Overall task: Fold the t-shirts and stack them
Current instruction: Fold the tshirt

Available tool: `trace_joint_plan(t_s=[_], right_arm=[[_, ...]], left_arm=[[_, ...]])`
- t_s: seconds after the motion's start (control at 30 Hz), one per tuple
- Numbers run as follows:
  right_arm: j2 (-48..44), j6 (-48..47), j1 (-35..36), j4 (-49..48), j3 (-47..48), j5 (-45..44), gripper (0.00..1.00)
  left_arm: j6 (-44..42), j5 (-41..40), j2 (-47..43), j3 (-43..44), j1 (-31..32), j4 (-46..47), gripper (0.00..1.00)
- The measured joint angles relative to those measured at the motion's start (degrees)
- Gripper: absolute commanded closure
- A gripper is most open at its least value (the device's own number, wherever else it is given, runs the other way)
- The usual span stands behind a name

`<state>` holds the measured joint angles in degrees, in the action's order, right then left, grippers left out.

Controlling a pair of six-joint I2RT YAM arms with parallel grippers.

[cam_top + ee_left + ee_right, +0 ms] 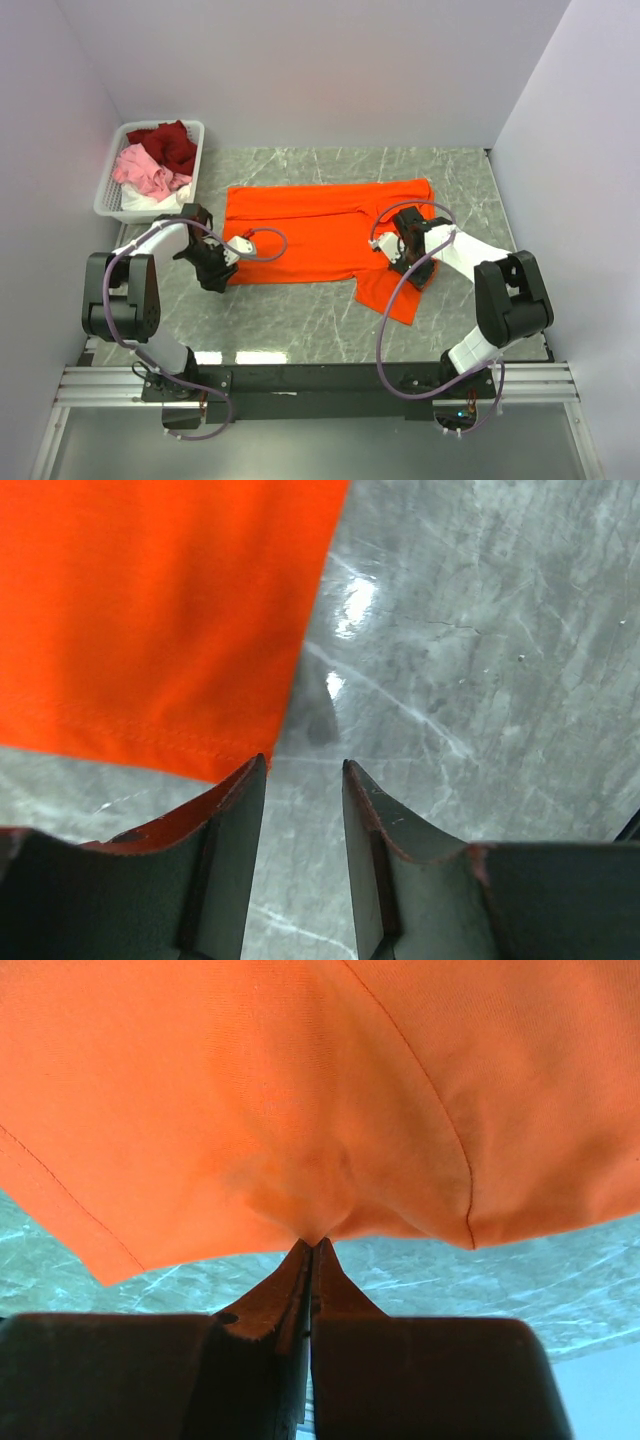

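The bright orange t-shirt (310, 230) lies spread flat across the marble table, with one sleeve hanging toward the front right. My left gripper (225, 272) is at the shirt's near left corner. In the left wrist view its fingers (303, 765) stand open over bare table, and the orange hem corner (150, 610) lies just beside the left fingertip. My right gripper (402, 262) is shut on a pinched fold of the orange cloth (300, 1080), which bunches at the fingertips (318, 1242) just above the table. Dark red (170, 140), pink (145, 172) and white (150, 198) t-shirts are heaped in the basket.
The white slotted basket (112, 190) stands at the back left corner of the grey marble table (300, 320). Walls close in the left, back and right sides. A metal rail (320, 385) with the arm bases runs along the near edge.
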<state>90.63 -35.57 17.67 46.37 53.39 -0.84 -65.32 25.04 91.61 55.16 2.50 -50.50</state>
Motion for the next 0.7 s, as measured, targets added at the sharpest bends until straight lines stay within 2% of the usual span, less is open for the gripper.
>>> trace_joint_plan(t_s=[0.23, 0.27, 0.43, 0.5, 0.7], right_arm=[[0.0, 0.15, -0.48, 0.52, 0.02, 0.22, 1.0], [0.0, 0.15, -0.48, 0.63, 0.02, 0.24, 1.0], [-0.11, 0.17, -0.48, 0.94, 0.02, 0.24, 1.0], [-0.17, 0.2, -0.48, 1.05, 0.02, 0.24, 1.0], [-0.68, 0.81, -0.57, 1.55, 0.02, 0.96, 1.0]], left_arm=[[0.02, -1.11, 0.48, -2.6, 0.7, 3.26, 0.67], [0.07, -1.2, 0.48, -2.67, 0.7, 3.54, 0.73], [-0.09, -1.95, 0.2, -3.13, 0.7, 5.46, 0.87], [-0.15, -2.08, -0.02, -3.41, 0.7, 6.03, 0.99], [-0.17, -2.1, -0.44, -3.54, 0.7, 5.97, 1.0]])
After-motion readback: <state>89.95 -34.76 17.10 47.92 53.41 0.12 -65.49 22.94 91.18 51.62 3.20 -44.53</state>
